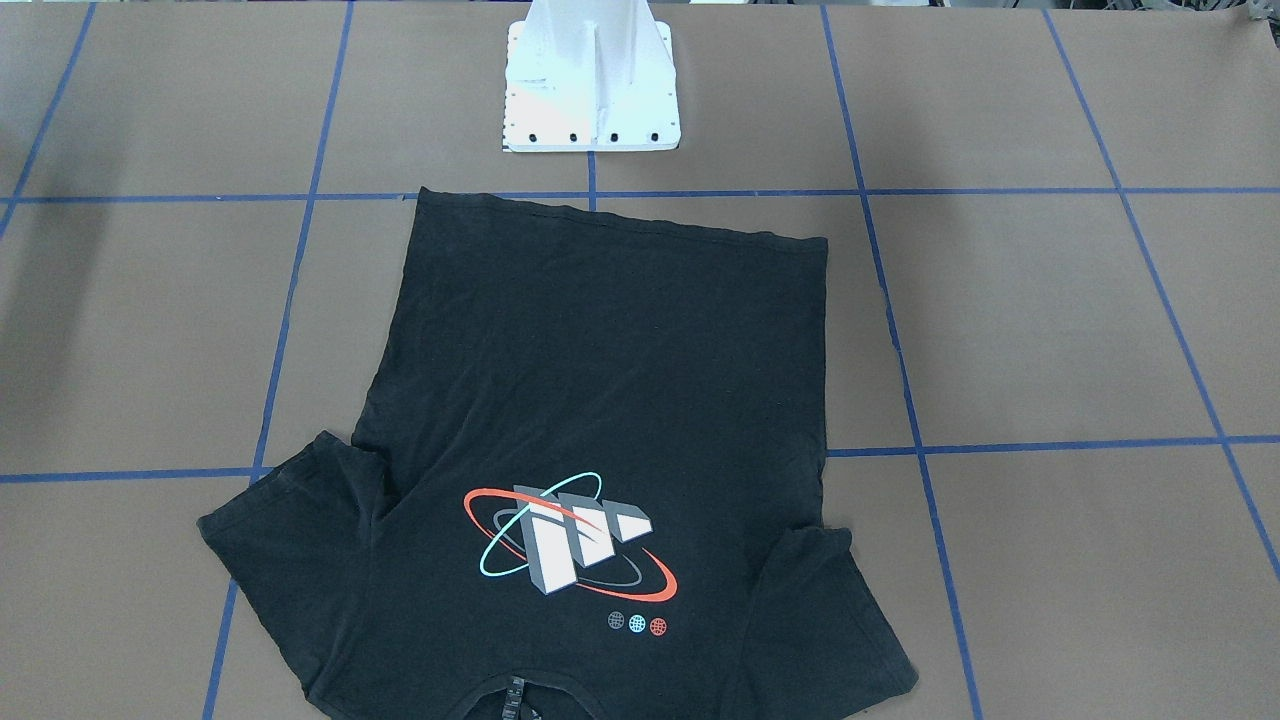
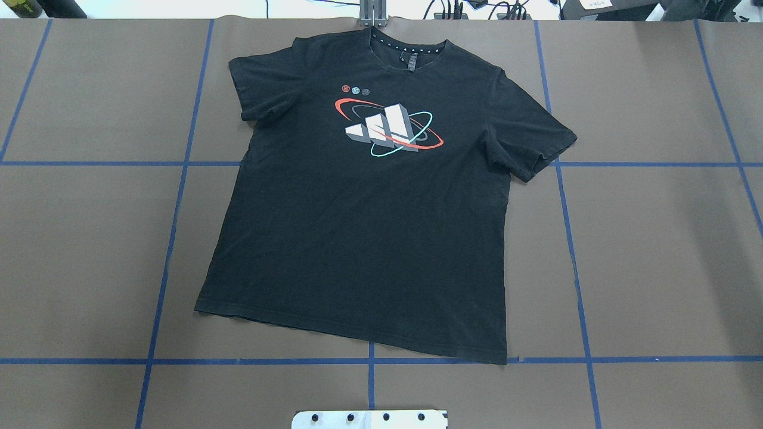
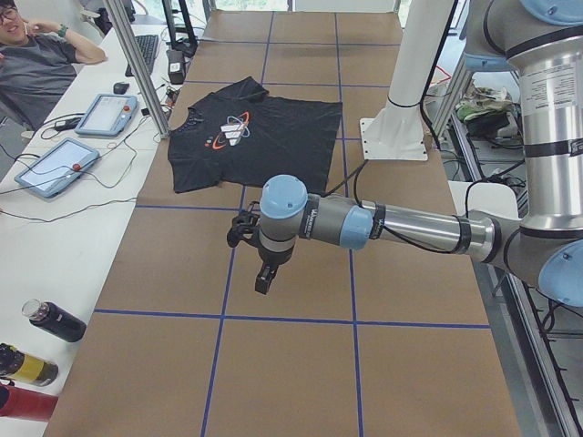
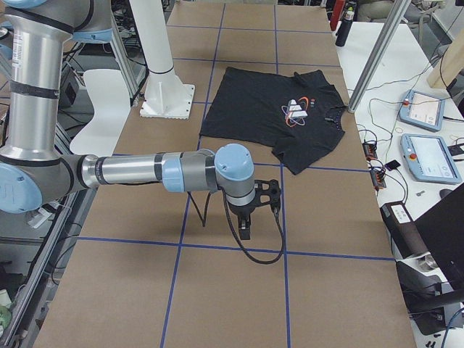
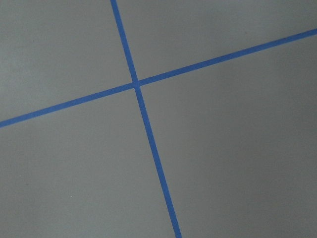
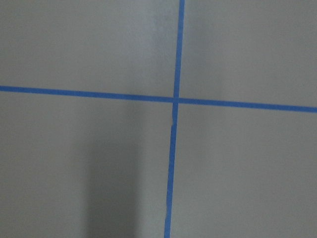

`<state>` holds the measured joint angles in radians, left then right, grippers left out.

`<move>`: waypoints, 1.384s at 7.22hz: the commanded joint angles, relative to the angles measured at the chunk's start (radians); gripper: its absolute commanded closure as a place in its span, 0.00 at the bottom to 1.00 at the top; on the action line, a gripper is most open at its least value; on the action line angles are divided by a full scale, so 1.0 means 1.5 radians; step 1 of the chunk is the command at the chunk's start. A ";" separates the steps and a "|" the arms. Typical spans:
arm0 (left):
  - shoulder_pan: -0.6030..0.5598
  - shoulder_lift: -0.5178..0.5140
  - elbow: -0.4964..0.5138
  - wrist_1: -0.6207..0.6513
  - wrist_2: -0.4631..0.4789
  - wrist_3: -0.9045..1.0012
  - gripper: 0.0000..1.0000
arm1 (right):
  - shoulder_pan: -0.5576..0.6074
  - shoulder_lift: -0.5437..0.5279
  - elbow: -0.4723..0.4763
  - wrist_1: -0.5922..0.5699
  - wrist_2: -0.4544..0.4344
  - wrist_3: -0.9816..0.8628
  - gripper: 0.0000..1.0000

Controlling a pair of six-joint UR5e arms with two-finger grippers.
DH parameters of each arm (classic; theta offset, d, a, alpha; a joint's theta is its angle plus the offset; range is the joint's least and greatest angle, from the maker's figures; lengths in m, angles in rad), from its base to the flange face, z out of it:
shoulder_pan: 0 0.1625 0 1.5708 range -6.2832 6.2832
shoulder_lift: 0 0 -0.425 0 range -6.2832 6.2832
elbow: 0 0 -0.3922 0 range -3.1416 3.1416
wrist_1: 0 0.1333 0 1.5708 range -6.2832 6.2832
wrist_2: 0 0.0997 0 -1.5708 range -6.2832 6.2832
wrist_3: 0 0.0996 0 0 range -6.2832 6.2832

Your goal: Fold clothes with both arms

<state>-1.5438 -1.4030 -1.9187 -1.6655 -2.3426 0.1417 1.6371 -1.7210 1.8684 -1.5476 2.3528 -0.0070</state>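
The brown table (image 2: pixel 656 250), gridded with blue tape lines (image 2: pixel 179 238), is covered by all the views. The arms are caught only in the two side views. The left arm (image 3: pixel 410 228) is seen from the table's left end, held out level above bare table. It is well apart from the black T-shirt (image 2: pixel 369 208), on the side toward the camera. The right arm (image 4: pixel 138 172) is seen likewise from the right end, also well apart from the T-shirt. In each wrist view only a tape crossing (image 5: pixel 136 83) on brown surface is shown.

The T-shirt is laid flat, graphic up, with both sleeves spread and its collar pointed away from the white pedestal base (image 1: pixel 592 90). The base stands near the T-shirt's hem, apart from it.

Beyond the collar, a white bench (image 3: pixel 55 228) is seen in the side views, carrying two tablets (image 3: pixel 55 168), cables and bottles (image 3: pixel 53 320). A person (image 3: pixel 36 55) is seated beyond it. An upright metal post (image 3: pixel 137 68) stands just beside the collar.

The collar lies at the table's far edge, and one hem corner touches a tape line. Wide bare table is left on either sleeve side.

The left gripper (image 3: pixel 264 280) and the right gripper (image 4: pixel 245 230) point downward over bare table. How far their fingers are parted cannot be told.
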 commanded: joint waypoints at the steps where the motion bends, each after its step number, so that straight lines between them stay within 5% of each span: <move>1: 0.000 -0.084 -0.002 -0.019 0.057 -0.001 0.00 | -0.010 0.056 -0.016 0.026 -0.002 0.001 0.00; 2: 0.001 -0.139 -0.001 -0.032 0.110 -0.002 0.00 | -0.023 0.067 -0.019 0.031 -0.002 -0.001 0.00; 5: 0.024 -0.272 0.127 -0.182 0.122 -0.004 0.00 | -0.067 0.139 -0.067 0.070 0.029 0.033 0.00; 8: 0.081 -0.294 0.167 -0.310 0.118 -0.190 0.00 | -0.190 0.235 -0.102 0.120 -0.024 0.338 0.00; 10: 0.130 -0.292 0.182 -0.347 0.118 -0.212 0.00 | -0.289 0.290 -0.194 0.273 -0.097 0.514 0.00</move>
<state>-1.3880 -1.8407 -1.6591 -2.1506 -2.1661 -0.1408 1.2977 -1.3353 1.6616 -1.2837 2.2761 0.5957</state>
